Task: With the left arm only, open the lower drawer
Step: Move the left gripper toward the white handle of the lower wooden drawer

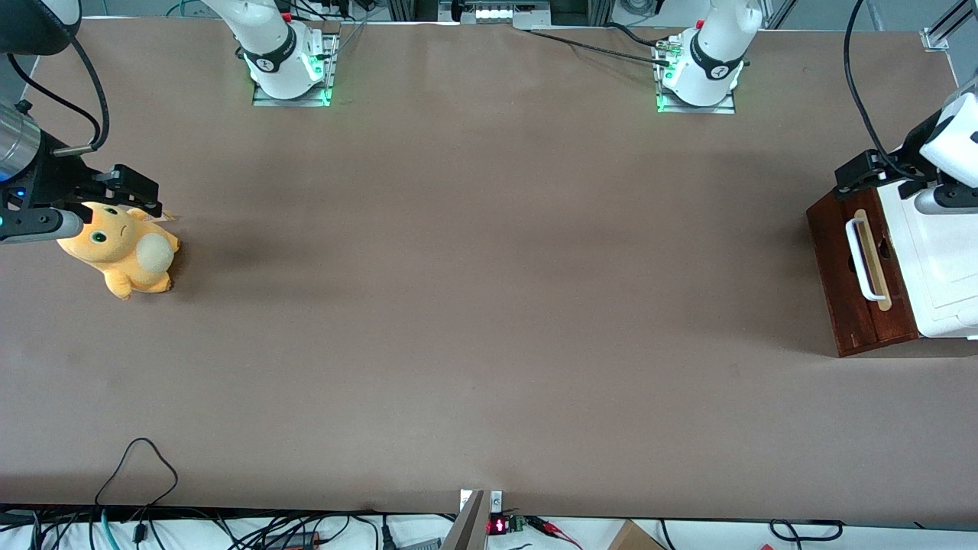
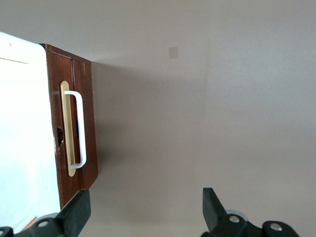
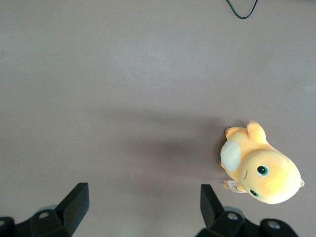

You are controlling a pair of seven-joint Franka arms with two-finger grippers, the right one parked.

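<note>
Your left arm (image 1: 951, 145) reaches in at the working arm's end of the surface (image 1: 489, 305), and its hand (image 1: 859, 174) hovers above the cabinet's edge that is farther from the front camera, not touching anything. In the wrist view the two black fingers (image 2: 213, 207) stand wide apart with only bare brown surface between them, so the hand is spread and holds nothing.

The lower drawer (image 1: 840, 283) sits at that same end of the surface. You see its dark reddish-brown front facing the middle of the surface, flush with the white cabinet (image 1: 936, 267), so it is not yet pulled out. Its white handle (image 1: 862, 260) runs along a pale wood strip (image 1: 879, 263) on the front. From the wrist camera the handle (image 2: 80, 129) is clear of both fingers, and one finger lies close to the drawer's corner.

Well apart, toward the parked arm's end of the surface, an orange plush toy (image 1: 122, 252) lies on its side.
</note>
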